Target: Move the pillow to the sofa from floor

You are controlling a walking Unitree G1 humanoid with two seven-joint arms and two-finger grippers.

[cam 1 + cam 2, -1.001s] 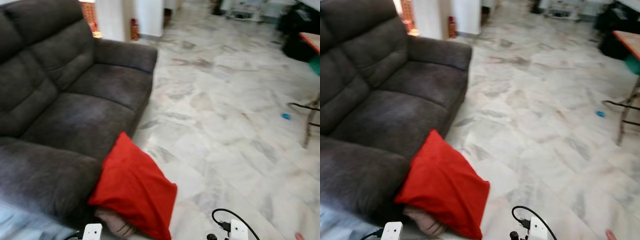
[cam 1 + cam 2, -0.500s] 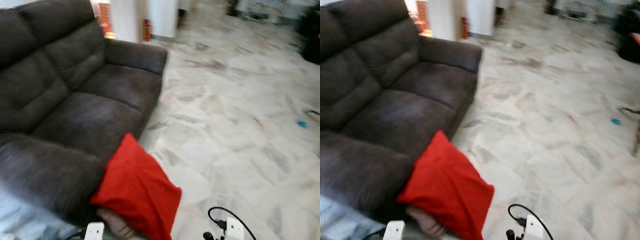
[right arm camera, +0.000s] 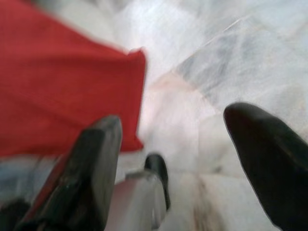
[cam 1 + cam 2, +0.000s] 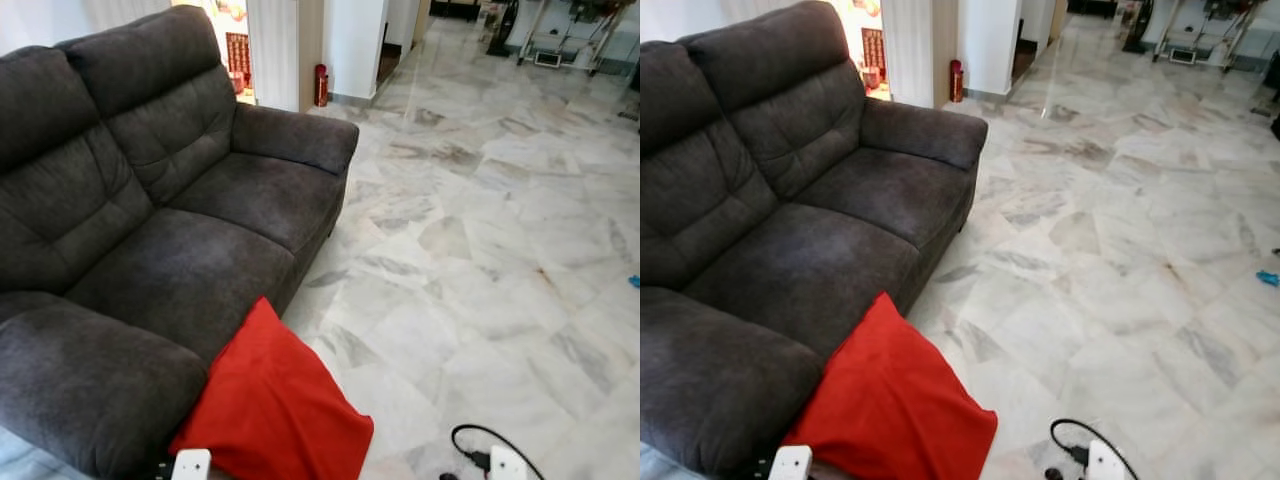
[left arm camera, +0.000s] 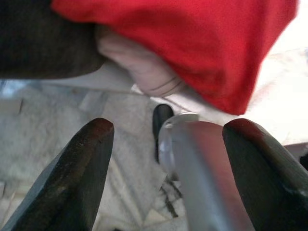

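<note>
Your square red fabric pillow [image 4: 275,410] leans on the marble floor [image 4: 480,260] against the dark grey upholstered sofa [image 4: 170,230], both left gripper [image 5: 163,159] and right gripper [image 3: 178,159] spread empty, poised near it.

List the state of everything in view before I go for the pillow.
Red pillow: on the floor, leaning against the sofa front.
Sofa: seats bare.
Beige cushion: tucked beneath the red pillow.
Left gripper: jaws open, short of the pillow.
Right gripper: jaws open, above the floor beside the pillow's corner.
</note>
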